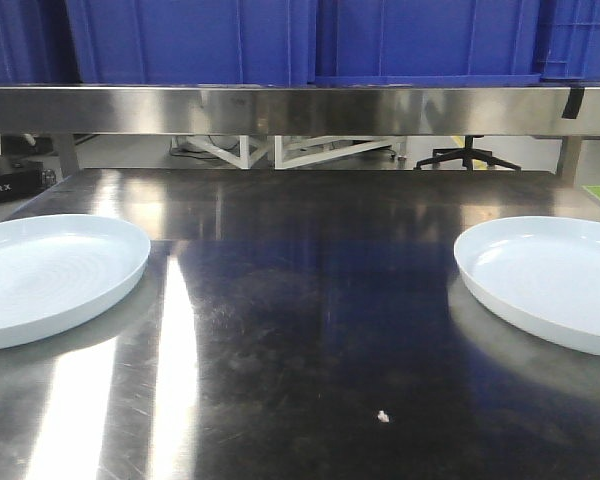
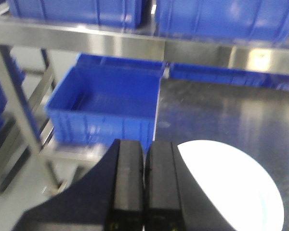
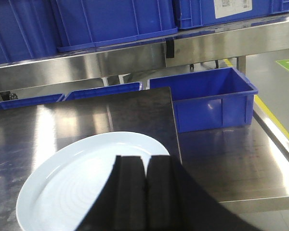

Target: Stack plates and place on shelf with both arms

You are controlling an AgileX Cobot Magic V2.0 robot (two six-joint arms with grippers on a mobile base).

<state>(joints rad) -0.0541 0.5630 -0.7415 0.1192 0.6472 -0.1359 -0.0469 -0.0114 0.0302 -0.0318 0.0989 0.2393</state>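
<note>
1. Exterior front-facing view: you see the left plate (image 1: 50, 275) and the right plate (image 1: 550, 280) lying well apart on the steel table (image 1: 300, 330), below the shelf rail (image 1: 300, 108).
2. Your left gripper (image 2: 144, 149) has its fingers pressed together, holding nothing.
3. Your right gripper (image 3: 145, 163) is the same, empty.

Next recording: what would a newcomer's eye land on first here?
Two pale-blue plates lie far apart on the steel table: the left plate and the right plate at opposite edges of the front view. Blue crates fill the shelf above. The left gripper and right gripper each sit near a plate, jaws shut and empty.
</note>
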